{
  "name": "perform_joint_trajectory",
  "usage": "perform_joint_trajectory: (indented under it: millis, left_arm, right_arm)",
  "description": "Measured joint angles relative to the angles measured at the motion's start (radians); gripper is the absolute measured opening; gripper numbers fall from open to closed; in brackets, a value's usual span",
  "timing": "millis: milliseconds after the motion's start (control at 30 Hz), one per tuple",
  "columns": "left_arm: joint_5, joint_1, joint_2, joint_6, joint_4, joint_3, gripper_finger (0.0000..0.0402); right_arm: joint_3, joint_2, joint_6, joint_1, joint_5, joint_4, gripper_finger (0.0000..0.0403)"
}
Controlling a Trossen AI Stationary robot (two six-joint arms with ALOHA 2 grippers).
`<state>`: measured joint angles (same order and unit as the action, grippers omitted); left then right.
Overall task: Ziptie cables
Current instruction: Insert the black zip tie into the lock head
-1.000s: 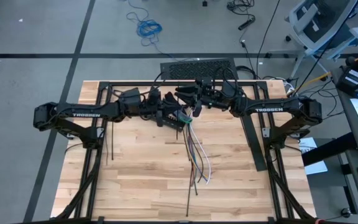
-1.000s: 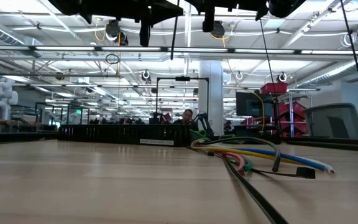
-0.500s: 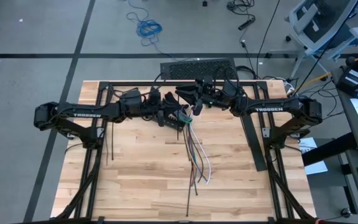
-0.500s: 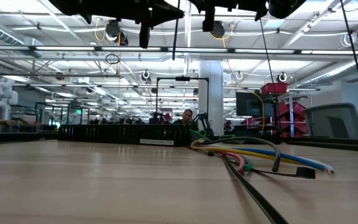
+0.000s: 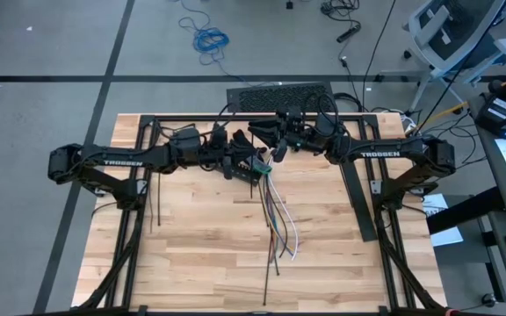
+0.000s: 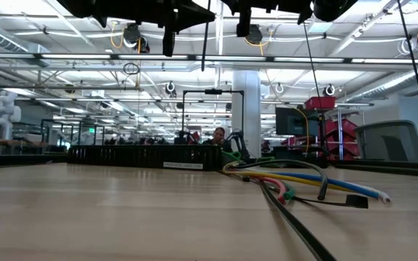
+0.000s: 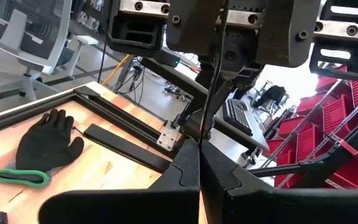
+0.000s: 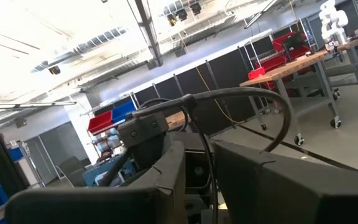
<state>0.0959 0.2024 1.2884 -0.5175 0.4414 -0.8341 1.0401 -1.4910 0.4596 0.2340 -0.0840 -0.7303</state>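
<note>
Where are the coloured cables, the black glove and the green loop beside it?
cables (image 5: 278, 219), high view, middle of the loose wires.
black glove (image 7: 47, 144), left wrist view, on its palm.
green loop (image 7: 21, 178), left wrist view, on the band.

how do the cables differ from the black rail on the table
The cables are thin, multicoloured and fan out loosely near the table's middle; the black rail is one wide, straight, dark strip by the right arm's base. The cables' upper ends reach up to the grippers; the rail lies flat. Both run roughly lengthwise down the table.
</note>
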Motion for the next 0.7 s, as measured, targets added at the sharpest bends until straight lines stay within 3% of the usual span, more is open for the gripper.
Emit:
perform_joint_trajectory:
  millis: [700]
  left_arm:
    - [0.051, 0.000, 0.002, -0.002, 0.005, 0.000, 0.0000]
  right_arm:
    - [0.000, 0.000, 0.000, 0.000, 0.000, 0.002, 0.0075]
